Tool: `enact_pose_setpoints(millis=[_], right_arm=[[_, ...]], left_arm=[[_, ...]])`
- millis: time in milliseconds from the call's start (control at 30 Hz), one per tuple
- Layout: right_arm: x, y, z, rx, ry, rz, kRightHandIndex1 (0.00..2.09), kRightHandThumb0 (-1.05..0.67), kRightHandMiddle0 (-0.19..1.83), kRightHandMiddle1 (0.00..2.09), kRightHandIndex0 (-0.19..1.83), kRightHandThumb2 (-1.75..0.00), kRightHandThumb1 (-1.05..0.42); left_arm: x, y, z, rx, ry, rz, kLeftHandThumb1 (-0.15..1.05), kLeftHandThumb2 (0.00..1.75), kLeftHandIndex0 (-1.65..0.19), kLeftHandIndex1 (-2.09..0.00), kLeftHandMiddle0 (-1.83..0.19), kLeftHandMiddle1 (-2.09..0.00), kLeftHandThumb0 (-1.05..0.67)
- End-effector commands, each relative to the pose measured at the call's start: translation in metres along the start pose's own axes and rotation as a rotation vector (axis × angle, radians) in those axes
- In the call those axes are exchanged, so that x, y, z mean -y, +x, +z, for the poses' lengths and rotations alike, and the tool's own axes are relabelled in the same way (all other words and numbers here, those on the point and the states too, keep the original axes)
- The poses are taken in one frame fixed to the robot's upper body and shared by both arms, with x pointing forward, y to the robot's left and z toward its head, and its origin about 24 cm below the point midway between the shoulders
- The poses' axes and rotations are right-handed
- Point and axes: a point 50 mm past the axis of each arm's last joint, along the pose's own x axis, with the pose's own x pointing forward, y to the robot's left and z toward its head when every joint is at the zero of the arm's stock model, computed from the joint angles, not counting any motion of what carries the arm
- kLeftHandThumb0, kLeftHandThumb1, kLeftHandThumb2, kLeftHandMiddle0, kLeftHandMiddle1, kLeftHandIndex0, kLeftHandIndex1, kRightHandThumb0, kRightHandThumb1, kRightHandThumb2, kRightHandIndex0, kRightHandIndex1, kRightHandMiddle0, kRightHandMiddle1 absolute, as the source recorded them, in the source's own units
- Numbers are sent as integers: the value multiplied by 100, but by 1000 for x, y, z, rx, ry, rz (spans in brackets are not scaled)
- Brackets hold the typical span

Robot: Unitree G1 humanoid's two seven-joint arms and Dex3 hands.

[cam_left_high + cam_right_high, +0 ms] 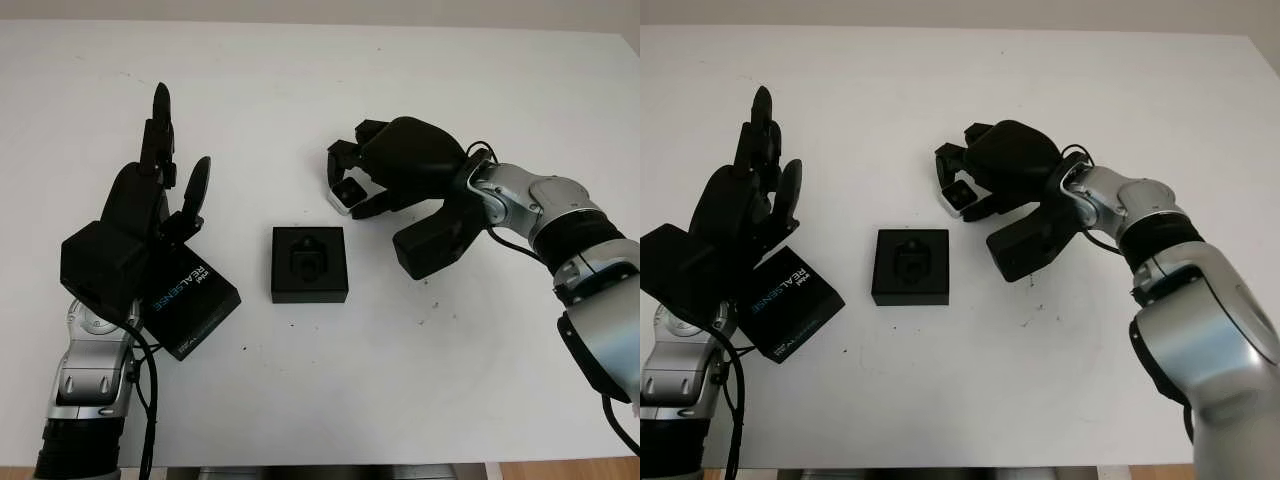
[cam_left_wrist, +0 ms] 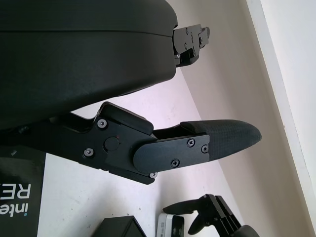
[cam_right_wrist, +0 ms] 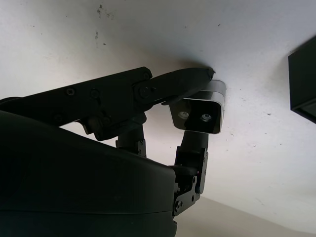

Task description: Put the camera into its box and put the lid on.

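Nearest the robot, on its left side, the lid (image 1: 190,305) lies flat on the white table (image 1: 400,400). It is black with white letters on top. The left hand (image 1: 150,215) is over the lid's far end. It holds nothing, and its fingers (image 1: 195,185) point away from the robot, open and not curled.

A little farther out, in the middle, sits the box (image 1: 309,264). It is black and square, and its open top faces up. A shaped hole in the middle waits for the camera. The lid is just beside the box, on the robot's left, and does not touch it.

Farther still, and to the robot's right, the right hand (image 1: 400,170) holds the camera (image 1: 347,192). The fingers (image 3: 173,84) curl around it and pinch it from two sides. The camera is small and silver, and in the right wrist view its two round lenses look out from between the fingers. I cannot tell if it is touching the table or just above it.

So the camera is beyond the box and a bit to the right, near it but apart. I think the right hand must bring it toward the robot and to the left, then down into the hole. The camera's long side should line up with the hole. There is bare table all around the box, and the table edges are far away.
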Motion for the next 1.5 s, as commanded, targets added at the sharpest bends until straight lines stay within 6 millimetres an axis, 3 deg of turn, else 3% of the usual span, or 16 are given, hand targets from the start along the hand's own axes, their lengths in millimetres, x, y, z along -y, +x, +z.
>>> enact_pose_setpoints(millis=[0,233,400,700,867,967,1133,1200,1267,1367,1467], right_arm=[[0,-2,-1,2,13,-10,187,-45,27,168,25,-14,-105],[3,-2,-2,-7,33,-9,186,-44,28,161,26,-14,-105],[9,-1,-3,-18,135,-47,187,-40,28,174,29,-13,-105],[48,2,0,17,248,-130,208,-39,29,184,31,-13,-105],[69,-1,7,17,255,-129,209,-39,26,201,52,-13,-105],[74,-5,11,17,228,-126,209,-39,27,199,54,-13,-105],[79,-11,20,10,173,-125,206,-43,37,172,35,-10,-105],[79,-13,24,12,174,-118,202,-44,39,170,29,-10,-105],[80,-16,27,25,185,-105,150,-42,38,156,10,-8,-105],[80,-20,31,48,170,-103,77,-43,38,153,23,-7,-105],[78,-24,36,51,184,-90,39,-43,38,160,33,-8,-105]], left_arm=[[-2,-2,2,15,3,5,105,60,19,0,19,0,-80],[-2,-3,3,13,3,6,105,59,19,0,19,0,-79],[-2,-4,3,14,10,1,105,59,19,0,19,0,-79],[-1,-4,3,8,11,2,105,58,19,0,19,0,-78],[0,-3,4,6,20,-4,105,59,19,0,19,0,-79],[1,-3,4,3,21,-9,105,60,19,0,19,0,-79],[3,-3,4,-2,25,-15,105,60,19,0,19,0,-78],[4,-3,4,-1,26,-15,105,60,19,0,19,0,-78],[4,-3,5,0,23,-15,105,60,19,0,19,0,-78],[5,-2,5,-1,17,-11,105,60,19,0,19,0,-78],[6,-2,5,-1,10,-11,105,59,19,0,19,0,-79]])
